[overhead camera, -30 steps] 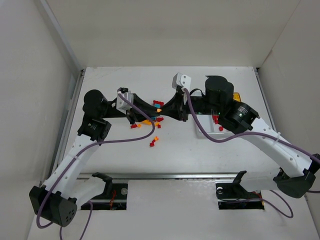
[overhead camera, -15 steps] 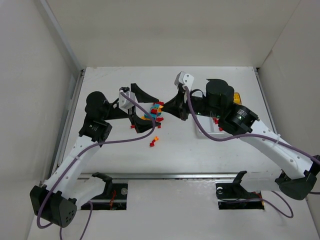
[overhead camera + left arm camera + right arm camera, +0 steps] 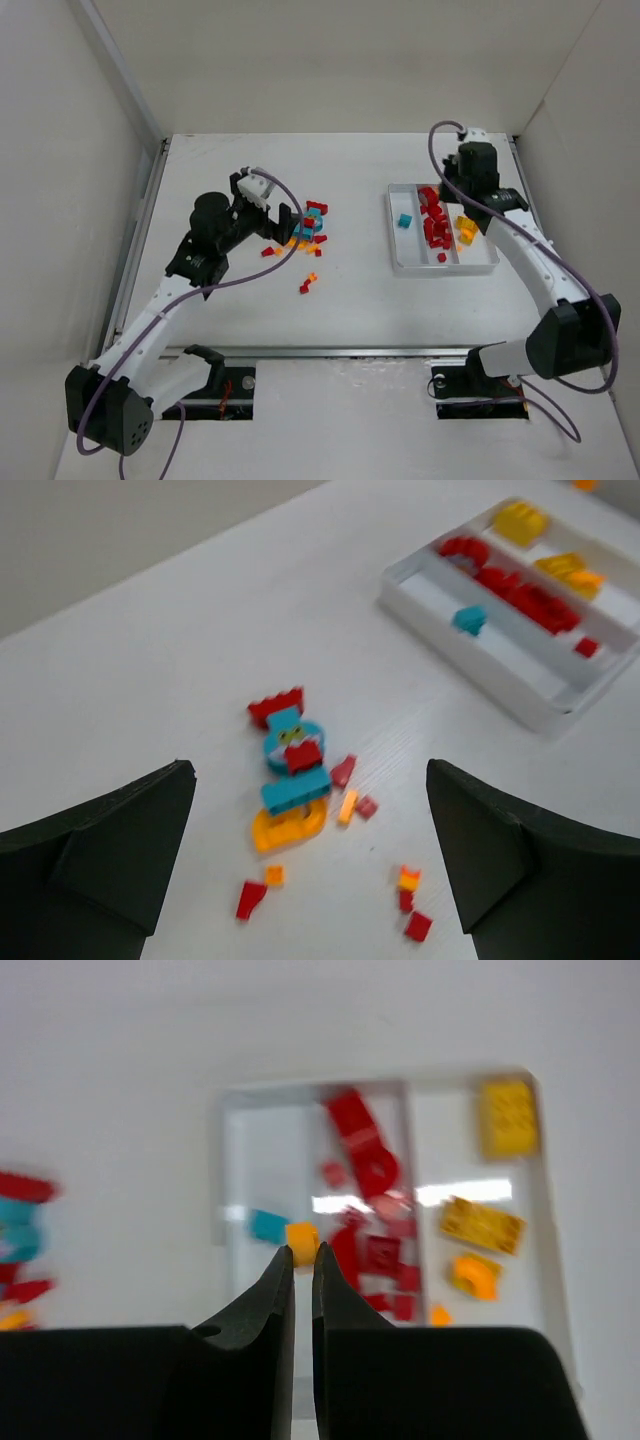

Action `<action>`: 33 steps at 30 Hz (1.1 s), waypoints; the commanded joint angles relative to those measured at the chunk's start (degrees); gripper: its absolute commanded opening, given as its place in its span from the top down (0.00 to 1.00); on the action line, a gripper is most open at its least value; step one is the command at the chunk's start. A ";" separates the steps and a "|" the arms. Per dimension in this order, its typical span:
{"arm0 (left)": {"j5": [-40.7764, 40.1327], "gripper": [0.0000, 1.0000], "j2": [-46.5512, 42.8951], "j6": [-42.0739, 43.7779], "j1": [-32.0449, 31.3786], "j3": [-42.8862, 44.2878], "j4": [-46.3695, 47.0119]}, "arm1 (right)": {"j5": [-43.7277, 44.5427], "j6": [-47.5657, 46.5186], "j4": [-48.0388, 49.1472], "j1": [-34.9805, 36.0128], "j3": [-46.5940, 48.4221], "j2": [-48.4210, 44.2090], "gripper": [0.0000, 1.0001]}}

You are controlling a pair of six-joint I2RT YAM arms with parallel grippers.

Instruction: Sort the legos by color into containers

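Note:
Loose legos [image 3: 310, 225] in red, teal and orange lie in a small pile mid-table, seen closer in the left wrist view [image 3: 290, 770]. My left gripper [image 3: 268, 205] hangs open just left of the pile, its fingers wide apart and nothing between them [image 3: 310, 870]. The white tray [image 3: 440, 270] sits at the right with three containers. A teal piece [image 3: 404, 220] is in the left one, red pieces [image 3: 434, 225] in the middle, yellow and orange pieces [image 3: 465, 228] in the right. My right gripper [image 3: 303, 1252] is shut on a small orange lego [image 3: 302, 1235] above the tray [image 3: 220, 1160].
A few stray red and orange bits [image 3: 307, 283] lie nearer the front than the pile. White walls enclose the table on three sides. A metal rail [image 3: 330, 352] runs along the front edge.
The left gripper opened and drew back left from the pile. The right arm swung away from the pile to above the tray, carrying the orange piece.

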 commanded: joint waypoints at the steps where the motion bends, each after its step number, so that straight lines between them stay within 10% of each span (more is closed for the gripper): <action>1: -15.99 0.00 -1.95 3.38 -0.15 -4.95 -1.87 | 3.66 4.72 -3.76 -8.23 -5.62 1.83 1.00; 9: -24.44 0.00 -4.49 3.29 -0.15 -16.03 3.42 | 7.70 3.41 -3.06 -16.77 -7.94 12.12 0.99; 14: -24.45 0.00 -5.82 3.29 -0.15 -20.25 6.75 | 8.32 2.79 -7.79 -16.77 -1.35 19.15 0.44; 20: -27.43 0.00 -7.48 3.29 -0.15 -22.89 8.51 | 10.34 2.79 -9.12 -14.76 2.70 17.06 0.34; 26: -34.80 0.00 -8.02 0.75 -0.15 -27.90 12.99 | 18.69 -3.09 -10.70 8.42 8.94 14.67 0.30; 33: -42.18 0.00 -9.77 -3.56 0.47 -30.54 13.70 | 2.09 -1.27 -6.75 29.45 14.21 27.23 0.30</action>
